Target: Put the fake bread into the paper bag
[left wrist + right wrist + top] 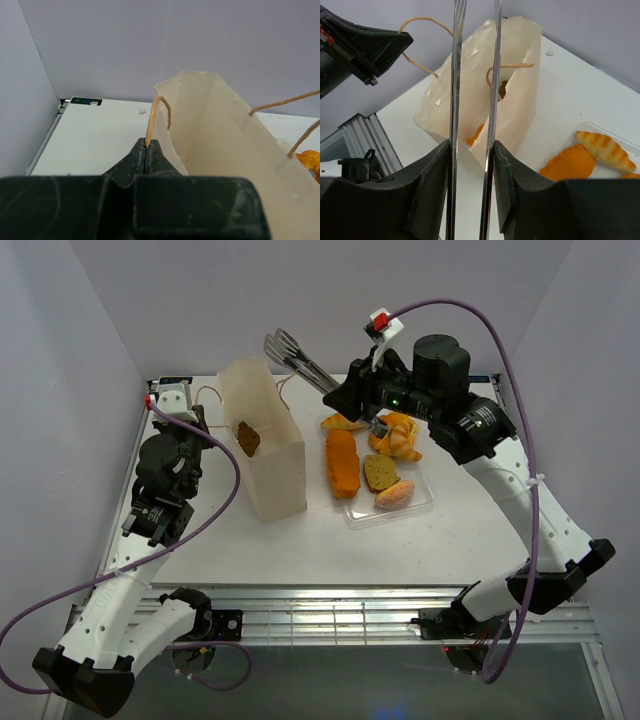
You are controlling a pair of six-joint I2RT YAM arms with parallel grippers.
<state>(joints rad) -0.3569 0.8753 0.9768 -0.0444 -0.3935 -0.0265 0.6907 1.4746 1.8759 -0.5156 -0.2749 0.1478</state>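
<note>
The paper bag (265, 450) stands upright and open at the table's left-middle. My left gripper (146, 150) is shut on its string handle (151, 120), next to the bag's left rim. A dark brown piece (248, 437) lies inside the bag, and the right wrist view shows an orange piece (476, 135) in there too. My right gripper (472, 150) is shut on metal tongs (295, 358); their tips stand apart and empty above the bag's mouth. More fake bread sits right of the bag: an orange loaf (342, 462), a croissant (343, 423), a brown slice (379, 472) and a pinkish bun (395, 494).
A clear plastic tray (425, 502) holds the pastries right of the bag. White walls close in on the left, back and right. The left arm (160, 480) lies along the table's left edge, and a metal rail runs along the near edge.
</note>
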